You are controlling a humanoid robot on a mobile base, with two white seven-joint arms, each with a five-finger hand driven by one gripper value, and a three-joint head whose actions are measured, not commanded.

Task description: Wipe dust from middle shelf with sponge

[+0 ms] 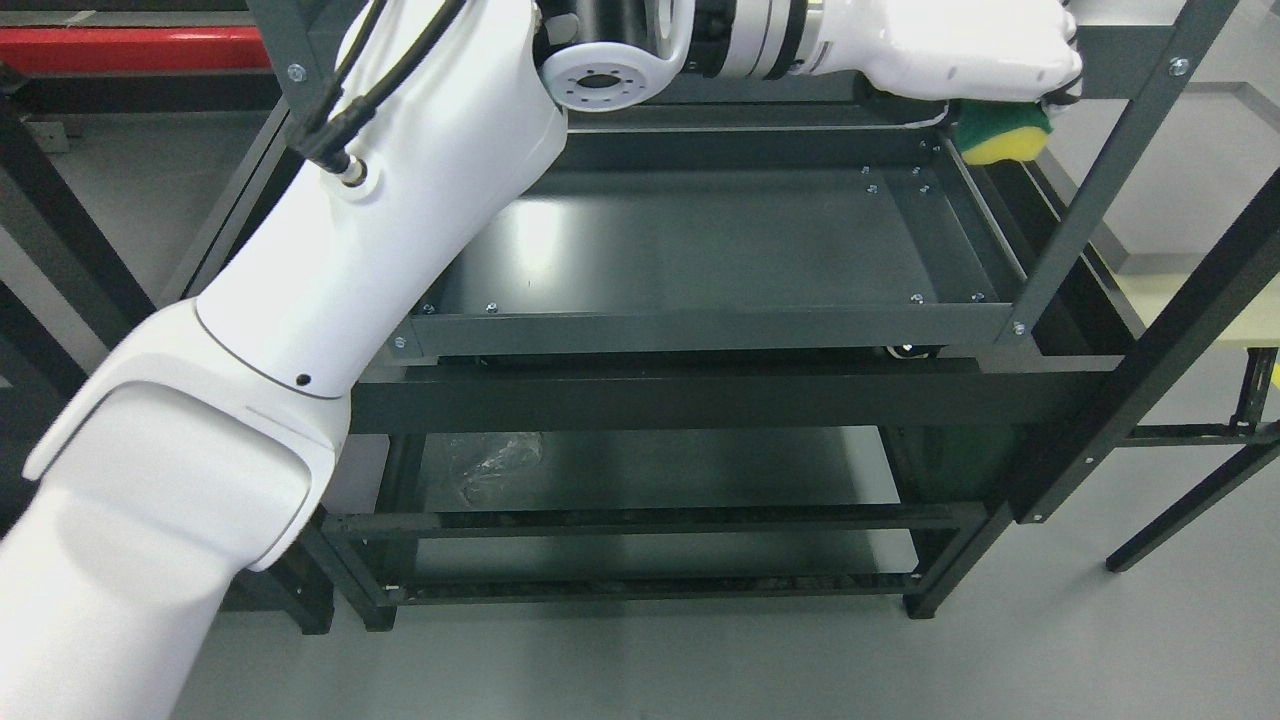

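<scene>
My left arm comes in from the lower left and reaches across the top of the picture. My left hand point(985, 60) is at the upper right, shut on a green and yellow sponge point(1003, 135). The sponge hangs below the hand, at the far right corner of the dark grey middle shelf point(700, 250), just above its right rim. The shelf tray is a flat dark metal pan with a raised rim and a light glare on its left part. My right arm does not show.
Dark metal uprights point(1110, 170) of the rack stand at the right of the shelf, close to the hand. A lower shelf point(650, 470) holds a crumpled clear plastic bag point(490, 465). A second dark frame point(1200, 330) stands at the right. Grey floor lies around.
</scene>
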